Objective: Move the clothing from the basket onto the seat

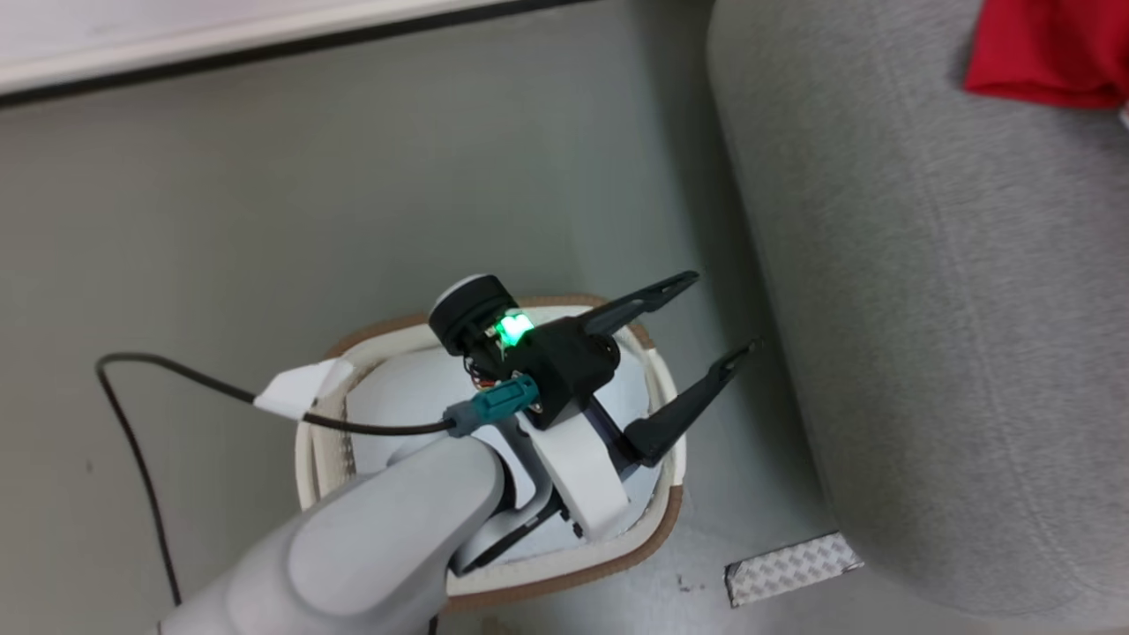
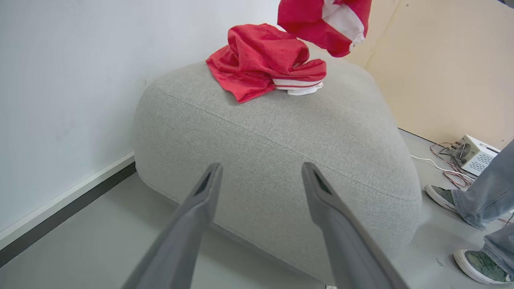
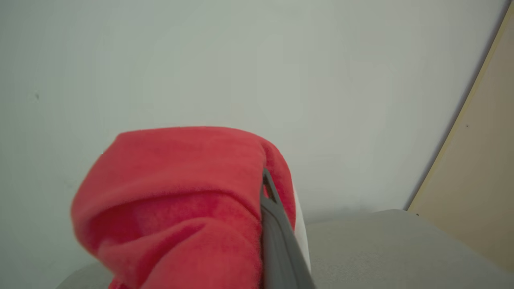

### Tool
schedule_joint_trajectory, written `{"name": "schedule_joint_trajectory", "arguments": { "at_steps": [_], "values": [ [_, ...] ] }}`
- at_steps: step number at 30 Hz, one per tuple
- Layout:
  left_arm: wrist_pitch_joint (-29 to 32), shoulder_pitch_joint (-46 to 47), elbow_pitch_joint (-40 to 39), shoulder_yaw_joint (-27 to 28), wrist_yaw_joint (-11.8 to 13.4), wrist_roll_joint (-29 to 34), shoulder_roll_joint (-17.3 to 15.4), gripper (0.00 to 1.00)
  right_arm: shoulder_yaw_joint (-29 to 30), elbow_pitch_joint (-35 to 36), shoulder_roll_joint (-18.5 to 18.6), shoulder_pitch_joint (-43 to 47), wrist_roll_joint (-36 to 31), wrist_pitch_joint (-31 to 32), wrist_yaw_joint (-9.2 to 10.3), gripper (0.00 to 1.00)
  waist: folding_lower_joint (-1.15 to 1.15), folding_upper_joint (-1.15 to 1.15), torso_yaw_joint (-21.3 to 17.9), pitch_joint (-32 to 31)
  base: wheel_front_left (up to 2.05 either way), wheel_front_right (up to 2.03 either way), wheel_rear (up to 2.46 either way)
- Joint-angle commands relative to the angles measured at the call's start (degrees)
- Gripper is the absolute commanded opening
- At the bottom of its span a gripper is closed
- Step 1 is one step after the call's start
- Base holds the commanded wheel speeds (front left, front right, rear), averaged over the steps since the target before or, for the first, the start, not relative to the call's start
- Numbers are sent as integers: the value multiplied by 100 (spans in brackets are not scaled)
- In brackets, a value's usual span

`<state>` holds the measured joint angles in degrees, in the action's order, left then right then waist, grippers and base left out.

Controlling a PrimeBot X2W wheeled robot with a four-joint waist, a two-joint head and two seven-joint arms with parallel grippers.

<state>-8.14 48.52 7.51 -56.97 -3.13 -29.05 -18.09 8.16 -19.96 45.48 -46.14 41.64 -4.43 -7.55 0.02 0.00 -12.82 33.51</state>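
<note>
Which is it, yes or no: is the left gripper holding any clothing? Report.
No, the left gripper stands open and empty, jaws apart, facing the seat.

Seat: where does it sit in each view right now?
Head view: seat, right side, top to bottom.
Left wrist view: centre, across the middle.
Right wrist view: along the bottom edge, lower right.
Shared landmark: red clothing on or over the seat.

— Bearing what, down on the grey floor?
— Carrying the grey seat, the white basket just beside it, a patterned metal plate near both, a person's shoes.
— And up on the seat?
— Holding a crumpled, white-trimmed red garment, lying on top.
</note>
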Motion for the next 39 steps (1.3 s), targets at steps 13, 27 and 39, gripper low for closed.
{"name": "schedule_joint_trajectory", "arguments": {
  "at_steps": [13, 27, 39],
  "values": [
    [-57, 177, -17, 45, 113, 72, -23, 100, -1565, -1387, 78, -451, 70, 1550, 13, 0, -2, 0, 359, 662, 0, 0, 0],
    [-381, -178, 378, -2, 115, -150, 134, 100, -2923, -1392, 619, -241, 689, 2507, 13, 100, -2, 0, 379, -272, 0, 0, 0],
    [-619, -808, 680, 52, 126, -482, 349, 100, -3506, -631, 1126, -166, 1116, 2322, 13, 100, -2, 0, 153, -1730, 0, 0, 0]
  ]
}}
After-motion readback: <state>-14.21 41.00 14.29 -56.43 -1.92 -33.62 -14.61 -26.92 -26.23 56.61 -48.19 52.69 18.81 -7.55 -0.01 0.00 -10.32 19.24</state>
